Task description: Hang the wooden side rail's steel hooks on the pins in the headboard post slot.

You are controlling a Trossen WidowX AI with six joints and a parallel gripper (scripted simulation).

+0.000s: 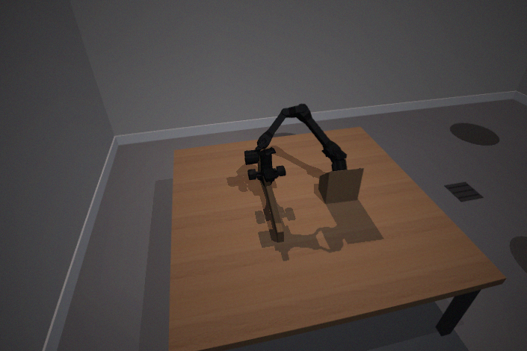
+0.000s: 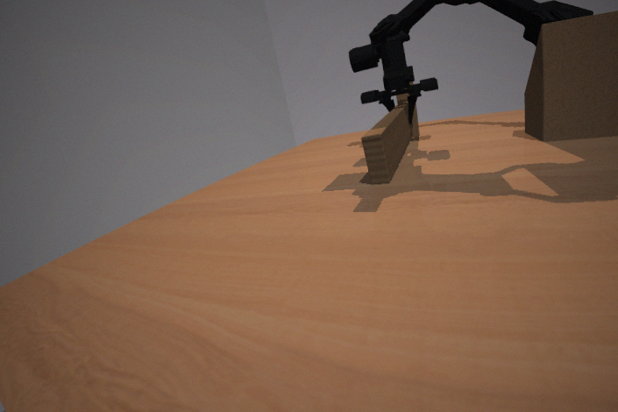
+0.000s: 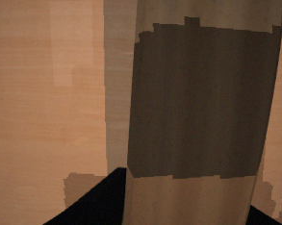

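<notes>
The wooden side rail stands on its narrow edge. Its end nearest the top and exterior views is low, at the table top, and appears to touch it. My gripper points down and is shut on the rail towards its other end, one finger on each side. The headboard post stands upright just behind the gripper and rail in the exterior view, mostly covered by them. The hooks, slot and pins are hidden, so I cannot tell whether the hooks sit on the pins.
A large brown panel or block stands on the wooden table, right of the rail and in front of the arm's base. The arm arches over from there. The table's left edge lies left of the rail.
</notes>
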